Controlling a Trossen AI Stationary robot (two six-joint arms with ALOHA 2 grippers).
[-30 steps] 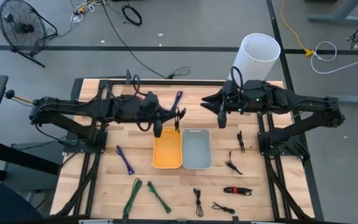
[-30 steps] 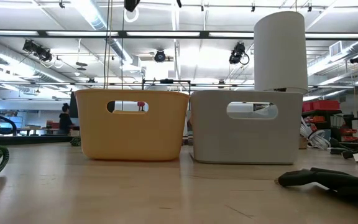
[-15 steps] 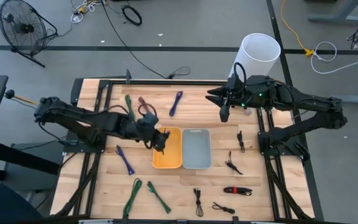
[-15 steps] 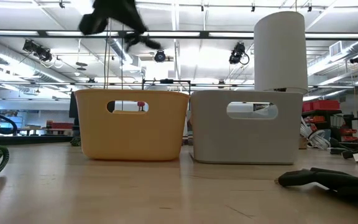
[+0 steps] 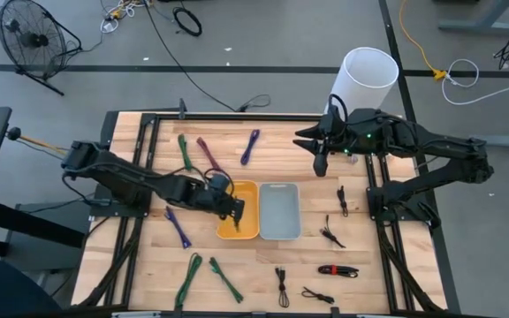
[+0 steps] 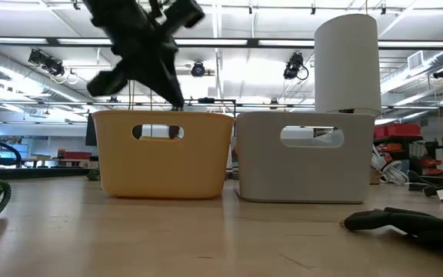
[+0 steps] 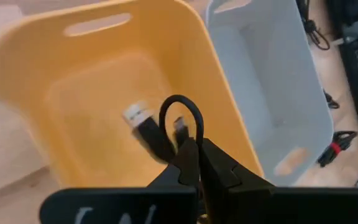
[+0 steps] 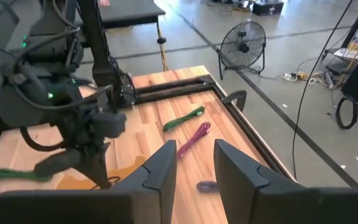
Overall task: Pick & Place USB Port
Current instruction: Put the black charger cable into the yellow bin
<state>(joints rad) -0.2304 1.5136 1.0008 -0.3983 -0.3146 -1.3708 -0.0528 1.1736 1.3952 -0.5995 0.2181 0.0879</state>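
Observation:
A short black USB cable (image 7: 166,124) with a silver plug is bent into a loop and held over the inside of the yellow bin (image 5: 224,225). My left gripper (image 5: 235,208) is shut on it, slanting down above the bin from the table's left. The grey bin (image 5: 279,212) stands against the yellow bin's right side. My right gripper (image 5: 319,164) hangs high over the table's far right part. Its fingers (image 8: 160,168) stand apart with nothing between them. My left gripper pinches the black cable between its two fingertips at the foot of the loop (image 7: 188,138). The loop sticks out past the fingertips, and the plug ends (image 7: 138,118) lie beside it. The fingers slant downward from the table's left. The cable is clear of the bin.
Green (image 5: 184,150), maroon (image 5: 206,150) and purple (image 5: 251,144) cables lie behind the bins. Another purple one (image 5: 178,227) and two green ones (image 5: 208,276) lie front left. Several black cables (image 5: 330,234) lie right and front. A white cylinder (image 5: 371,79) stands at the far right.
My left gripper has come down and a little toward the table's near edge, over the yellow bin. It has rolled and tipped downward, with the cable still in its fingers. In the low view it has dropped into sight just above the bin's rim.

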